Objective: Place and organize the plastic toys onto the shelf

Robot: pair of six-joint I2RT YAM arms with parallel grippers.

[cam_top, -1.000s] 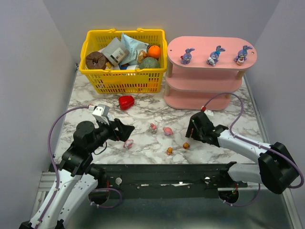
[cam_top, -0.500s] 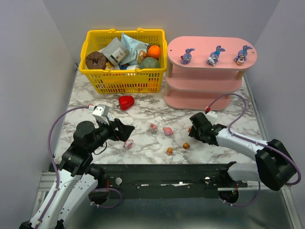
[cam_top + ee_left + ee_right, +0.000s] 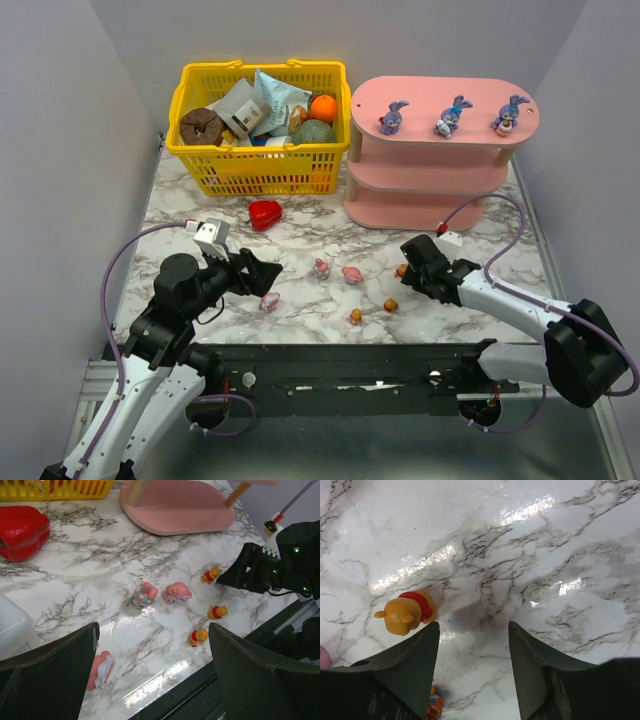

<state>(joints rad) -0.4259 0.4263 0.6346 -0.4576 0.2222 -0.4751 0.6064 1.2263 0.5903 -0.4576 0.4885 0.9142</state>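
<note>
Bear (image 3: 406,614) sits on the marble (image 3: 200,205) just outside the right gripper (image 3: 474,626), beside one fingertip (image 3: 432,630) and not between the jaws; upright or toppled, cannot tell; in the top view it is the bear nearest the shelf (image 3: 440,95); jaws stand partway apart over bare marble, holding nothing. Likely handling: tiny, light, hard plastic, smooth and rounded, not fragile; probably skids on the glossy top or pops out of a pinch taken off-centre; best hold looks to be across the red-shirted body, not the head or ears; gripper would need to shift sideways to centre on it first.

Second bear (image 3: 390,304) and third bear (image 3: 355,316) lie nearer the table's front edge, apart from each other; two pink toys (image 3: 321,267) sit close together mid-table; a third pink toy (image 3: 269,301) lies just by the left gripper (image 3: 152,627), partly hidden behind one finger in the wrist view; that gripper is spread wide, well above the marble, holding nothing.

Three bunnies (image 3: 452,115) stand spaced along the top board; no toys show on the visible parts of the lower boards; so roughly a third done, six left. Basket (image 3: 200,165) and a red object (image 3: 265,214) sit beyond, left of the shelf, not part of the job.
</note>
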